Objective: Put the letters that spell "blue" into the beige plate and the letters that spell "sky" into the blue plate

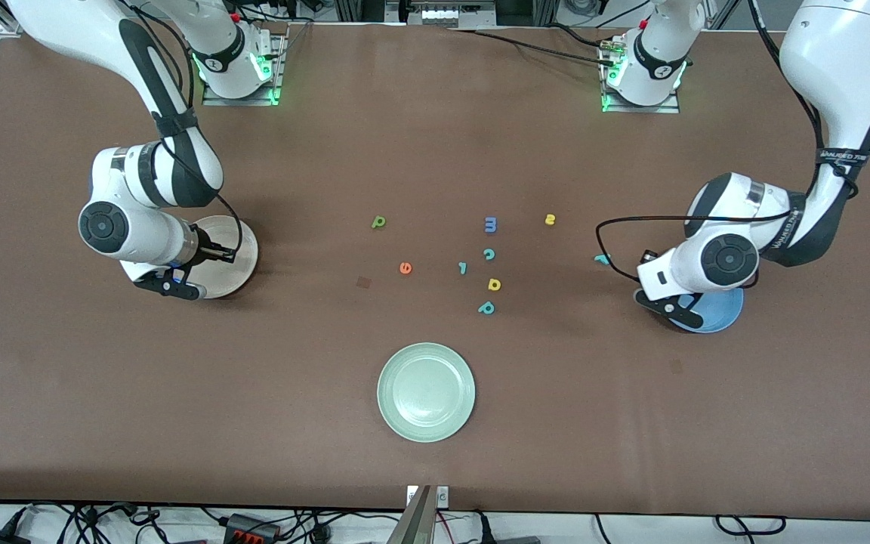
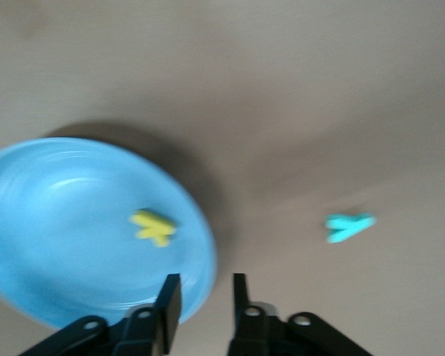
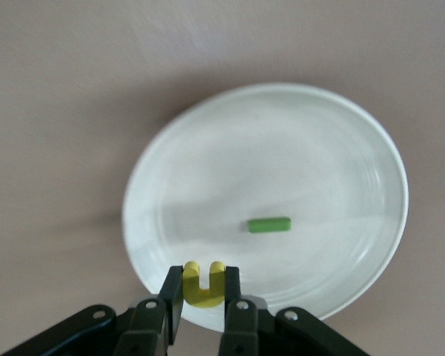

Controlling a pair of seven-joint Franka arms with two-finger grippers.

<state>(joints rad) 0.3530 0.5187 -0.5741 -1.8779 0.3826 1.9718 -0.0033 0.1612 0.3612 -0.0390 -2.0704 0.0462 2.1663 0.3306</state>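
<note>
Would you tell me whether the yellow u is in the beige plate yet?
Not yet: the right gripper holds the yellow u over the beige plate.

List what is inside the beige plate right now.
Inside the beige plate lies one dark green bar l. The right gripper holds the yellow u over its rim, not yet dropped. In the front view the arm covers much of the plate.

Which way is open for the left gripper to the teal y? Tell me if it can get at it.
Probably yes. The left gripper, jaws apart and empty, hangs over the blue plate's rim, and the teal y lies alone on bare table beside that plate.
</note>
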